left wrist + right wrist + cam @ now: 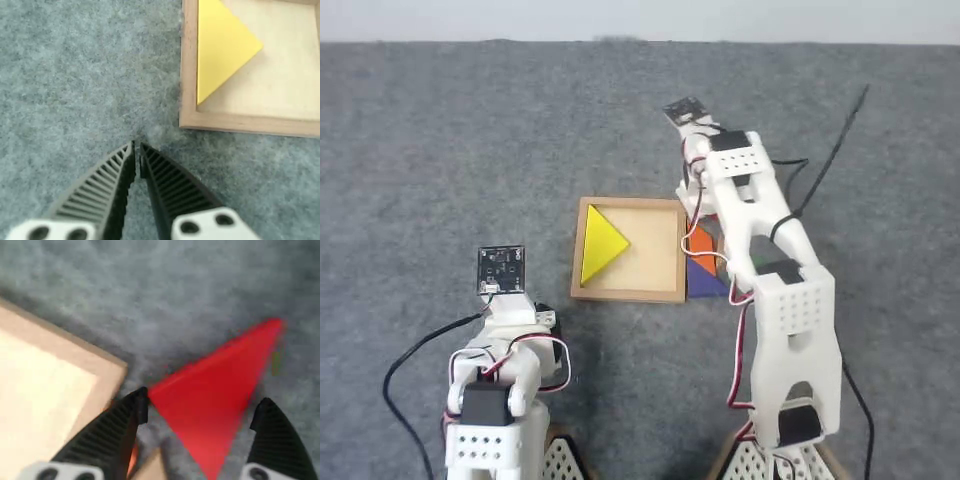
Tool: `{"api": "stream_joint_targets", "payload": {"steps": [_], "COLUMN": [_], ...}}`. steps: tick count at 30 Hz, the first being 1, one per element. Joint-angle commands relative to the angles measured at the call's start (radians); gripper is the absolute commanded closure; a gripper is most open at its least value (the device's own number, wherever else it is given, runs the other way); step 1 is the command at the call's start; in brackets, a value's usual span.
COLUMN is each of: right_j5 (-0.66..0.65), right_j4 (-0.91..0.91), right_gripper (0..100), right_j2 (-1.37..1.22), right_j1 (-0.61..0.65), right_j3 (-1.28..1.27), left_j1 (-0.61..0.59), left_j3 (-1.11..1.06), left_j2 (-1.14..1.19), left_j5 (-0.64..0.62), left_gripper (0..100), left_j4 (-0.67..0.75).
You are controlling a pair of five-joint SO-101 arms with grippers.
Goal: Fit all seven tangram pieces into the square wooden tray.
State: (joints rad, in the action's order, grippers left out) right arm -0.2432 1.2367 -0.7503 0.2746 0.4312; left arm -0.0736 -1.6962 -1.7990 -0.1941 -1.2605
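First, at the near left, the left gripper (137, 147) points down at the grey carpet (60, 75) with its ribbed jaws pressed together and holding nothing. It sits just off the near left corner of the square wooden tray (630, 293). Inside the tray, 1 of the 7 pieces, a yellow triangle (600, 243), lies flat against the left wall. Just right of the tray, on the carpet, an orange piece (701, 250) and a blue piece (705, 281) sit partly under the right arm (760, 230). Farther off, beside a corner of the tray, the right gripper (203, 399) is spread wide, its 2 fingers straddling a red triangle (215, 390) without gripping it. The red triangle looks thin, rigid and light, probably smooth painted wood, so it could skid under a slanted pinch. The safest hold is likely edge to edge near its middle, with the fingers low against the carpet.
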Motion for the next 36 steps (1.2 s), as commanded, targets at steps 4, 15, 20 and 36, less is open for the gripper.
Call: {"api": "stream_joint_targets", "payload": {"steps": [4,15,20,36], "right_j5": [-0.005,0.147,0.33,0.35], "right_j4": [-0.012,0.016,0.012,-0.093], "right_gripper": [72.4,66.4,66.0,66.3], "right_j2": [0.01,0.056,0.056,-0.061], "right_j1": [-0.093,-0.045,-0.007,-0.07], "right_j3": [0.034,0.077,0.123,0.146], "left_j1": [-0.006,-0.006,-0.006,-0.006], "left_j3": [0.013,0.013,0.013,0.013], "left_j2": [-0.02,-0.02,-0.02,-0.02], "left_j5": [0.011,0.011,0.011,0.011], "left_gripper": [99,99,99,99], "left_j4": [-0.002,-0.002,-0.002,-0.002]}}
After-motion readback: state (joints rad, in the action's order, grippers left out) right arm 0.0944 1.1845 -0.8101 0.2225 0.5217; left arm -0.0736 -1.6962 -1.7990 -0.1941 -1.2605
